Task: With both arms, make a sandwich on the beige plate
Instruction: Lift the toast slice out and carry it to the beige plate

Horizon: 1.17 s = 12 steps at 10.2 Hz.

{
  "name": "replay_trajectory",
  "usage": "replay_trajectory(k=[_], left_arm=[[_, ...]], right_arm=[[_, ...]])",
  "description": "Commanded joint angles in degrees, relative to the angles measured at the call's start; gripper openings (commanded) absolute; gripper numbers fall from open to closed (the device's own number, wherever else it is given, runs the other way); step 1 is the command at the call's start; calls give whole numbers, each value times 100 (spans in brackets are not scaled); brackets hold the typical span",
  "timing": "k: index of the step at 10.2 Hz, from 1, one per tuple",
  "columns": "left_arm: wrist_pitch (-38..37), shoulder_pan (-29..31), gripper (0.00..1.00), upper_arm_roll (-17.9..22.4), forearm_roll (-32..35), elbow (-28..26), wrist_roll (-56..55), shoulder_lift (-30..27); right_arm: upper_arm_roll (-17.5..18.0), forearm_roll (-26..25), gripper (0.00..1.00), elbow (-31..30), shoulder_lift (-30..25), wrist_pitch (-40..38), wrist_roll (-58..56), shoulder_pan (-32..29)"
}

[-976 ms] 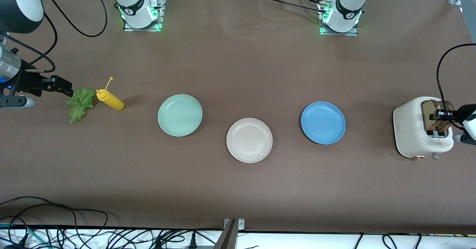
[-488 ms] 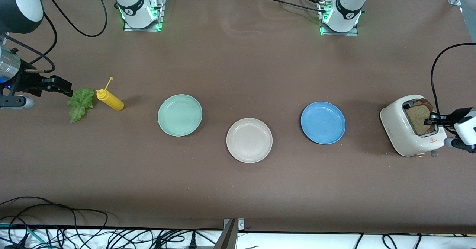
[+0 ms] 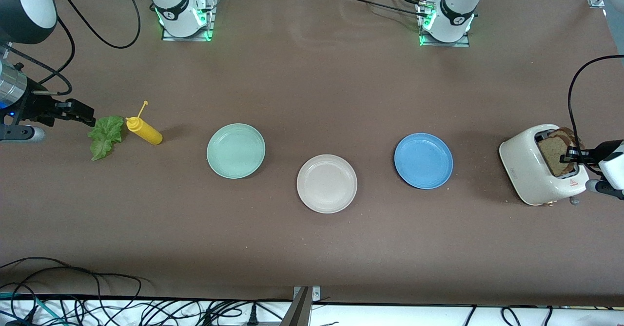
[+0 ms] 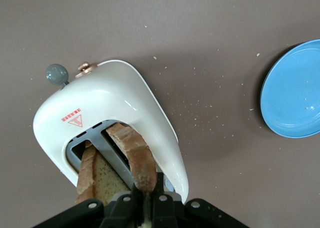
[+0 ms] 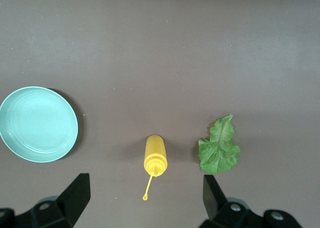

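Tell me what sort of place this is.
Probably a robotics lab staging a kitchen task: two bolted-down arms, a brown-covered table edged with loose cables, and props such as a toaster and the beige plate.

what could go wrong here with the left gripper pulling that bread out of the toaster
The left gripper is shut on one bread slice that sits in its slot, and the toaster looks tilted, so the pull may drag or tip it. The second slice stands close by and could be knocked. The right gripper waits open over the mustard bottle and lettuce; the beige plate holds nothing yet.
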Motion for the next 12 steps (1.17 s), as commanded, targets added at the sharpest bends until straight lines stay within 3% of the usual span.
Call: replay_trajectory(k=[1,7,12], left_arm=[[-205,-28,0,-61,20,431,34,1],[-460,-317,0,-123,-129,845,51,-16],[-1031,-1063,0,-70,-2350,793,-887,-25]], right_arm=[[18,95,100,41,-12,-64,21,-29],[10,95,100,49,-13,-73,12,-38],[-78,104,100,41,-13,-73,91,-47]])
